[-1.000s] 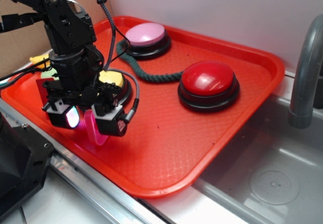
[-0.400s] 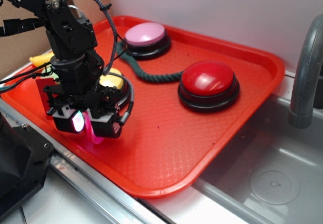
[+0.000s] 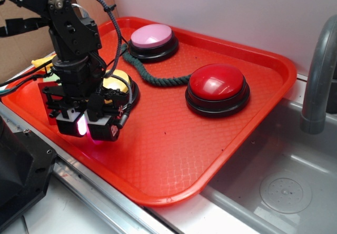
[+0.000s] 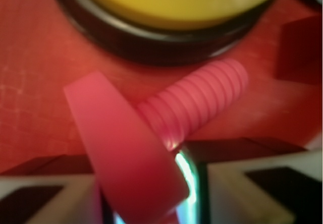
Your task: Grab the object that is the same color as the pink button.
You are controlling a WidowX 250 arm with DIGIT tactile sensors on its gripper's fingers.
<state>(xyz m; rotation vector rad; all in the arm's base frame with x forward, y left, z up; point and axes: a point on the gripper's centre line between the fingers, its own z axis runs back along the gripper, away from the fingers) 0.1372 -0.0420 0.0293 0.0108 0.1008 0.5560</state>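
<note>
My hand hangs low over the near left part of the red tray, fingers pointing down, and it is pinching the bright pink toy piece. In the wrist view the piece fills the middle: a flat pink slab with rounded edges runs down between my fingers, and a ribbed pink peg sticks out from it up and to the right. The slab sits against the pads on both sides at the bottom of that view, with a shiny strip of glare along its right edge. In the exterior view only a glowing pink sliver shows between the two black finger blocks, so most of the piece is hidden there. I cannot tell whether its lower end touches the tray.

Just behind my hand sits the yellow button on its black base; in the wrist view its rim is close above the peg. The pink button stands at the far edge of the tray, well apart from my hand. A dark green rope curls from beside it toward the red button, which sits on the right half of the tray. A dark red block shows partly behind my left finger.
</note>
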